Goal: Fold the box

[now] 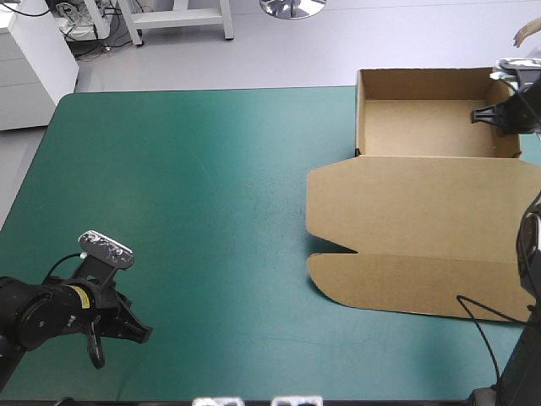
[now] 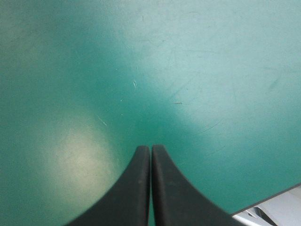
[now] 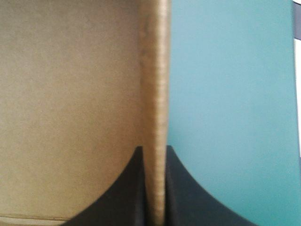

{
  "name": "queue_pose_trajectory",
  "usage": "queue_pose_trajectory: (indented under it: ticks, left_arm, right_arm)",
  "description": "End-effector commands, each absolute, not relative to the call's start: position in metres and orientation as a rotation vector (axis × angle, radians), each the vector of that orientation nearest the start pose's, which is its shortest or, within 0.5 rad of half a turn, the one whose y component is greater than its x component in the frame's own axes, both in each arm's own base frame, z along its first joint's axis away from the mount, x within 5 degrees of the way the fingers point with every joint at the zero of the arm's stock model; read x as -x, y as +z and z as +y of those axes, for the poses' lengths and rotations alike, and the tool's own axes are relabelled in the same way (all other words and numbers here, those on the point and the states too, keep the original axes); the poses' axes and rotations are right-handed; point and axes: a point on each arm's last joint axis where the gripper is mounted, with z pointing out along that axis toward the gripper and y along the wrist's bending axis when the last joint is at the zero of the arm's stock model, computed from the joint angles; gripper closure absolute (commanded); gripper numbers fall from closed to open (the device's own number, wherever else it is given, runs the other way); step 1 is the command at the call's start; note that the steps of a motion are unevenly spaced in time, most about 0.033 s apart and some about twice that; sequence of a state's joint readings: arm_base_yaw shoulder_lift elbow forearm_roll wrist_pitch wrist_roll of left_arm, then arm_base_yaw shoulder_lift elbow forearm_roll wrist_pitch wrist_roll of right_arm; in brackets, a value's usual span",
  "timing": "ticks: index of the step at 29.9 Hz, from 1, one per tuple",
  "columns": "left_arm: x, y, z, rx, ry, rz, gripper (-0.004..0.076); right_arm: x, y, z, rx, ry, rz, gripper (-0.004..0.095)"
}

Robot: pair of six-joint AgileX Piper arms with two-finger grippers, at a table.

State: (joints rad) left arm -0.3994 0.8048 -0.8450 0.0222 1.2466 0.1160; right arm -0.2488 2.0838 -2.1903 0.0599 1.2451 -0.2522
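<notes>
The brown box (image 1: 423, 211) lies at the table's right side as an open tray with raised walls at the far end and its lid flat toward the near edge. My right gripper (image 1: 500, 117) stands at the tray's right wall, shut on it. In the right wrist view that wall (image 3: 155, 94) runs straight between the black fingers (image 3: 127, 188), tray floor on one side, teal-green cover on the other. My left gripper (image 1: 118, 334) rests near the table's front left corner, far from the box. Its fingers (image 2: 136, 188) meet in one arch over bare cover.
The teal-green table (image 1: 186, 194) stretches bare between the two arms. A black cable (image 1: 490, 326) crosses the lid's near right corner. White furniture (image 1: 30, 59) stands beyond the far left corner.
</notes>
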Motion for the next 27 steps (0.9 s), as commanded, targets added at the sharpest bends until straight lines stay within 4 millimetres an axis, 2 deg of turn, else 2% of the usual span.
queue_pose_trajectory:
  ticks: [1,7,12,14,16,18,19,21,24,25,27]
  left_arm:
    - [-0.106,0.330,-0.044,-0.693,-0.062,2.611,0.0731]
    - [-0.106,0.330,-0.044,-0.691,-0.066,2.612,0.0731]
    - [-0.106,0.330,-0.044,-0.690,-0.067,2.610,0.0731]
    - [-0.106,0.330,-0.044,-0.690,-0.067,2.608,0.0731]
    - [-0.106,0.330,-0.044,-0.690,-0.067,2.608,0.0731]
    - [-0.106,0.330,-0.044,-0.690,-0.067,2.607,0.0731]
    - [-0.107,0.331,-0.044,-0.689,-0.067,2.606,0.0732]
    - [-0.107,0.331,-0.044,-0.688,-0.066,2.601,0.0731]
    - [-0.108,0.331,-0.044,-0.686,-0.067,2.592,0.0731]
    - [-0.108,0.331,-0.044,-0.685,-0.068,2.589,0.0732]
    - [-0.109,0.332,-0.045,-0.682,-0.070,2.575,0.0732]
  right_arm:
    - [-0.424,0.379,-0.137,-0.096,-0.102,2.506,0.0927]
    - [-0.420,0.366,-0.168,-0.185,-0.111,2.536,0.0927]
    - [-0.430,0.346,-0.173,-0.195,-0.095,2.572,0.0924]
    - [-0.433,0.340,-0.174,-0.198,-0.080,2.575,0.0893]
    - [-0.434,0.341,-0.174,-0.179,-0.088,2.570,0.0814]
    - [-0.434,0.341,-0.174,-0.144,-0.102,2.565,0.0662]
    - [-0.434,0.341,-0.175,-0.140,-0.110,2.563,0.0581]
    - [-0.433,0.346,-0.175,-0.149,-0.124,2.546,0.0334]
    - [-0.429,0.360,-0.174,-0.191,-0.140,2.496,0.0091]
    - [-0.426,0.366,-0.173,-0.189,-0.148,2.484,0.0057]
    - [-0.418,0.383,-0.169,-0.186,-0.147,2.450,0.0059]
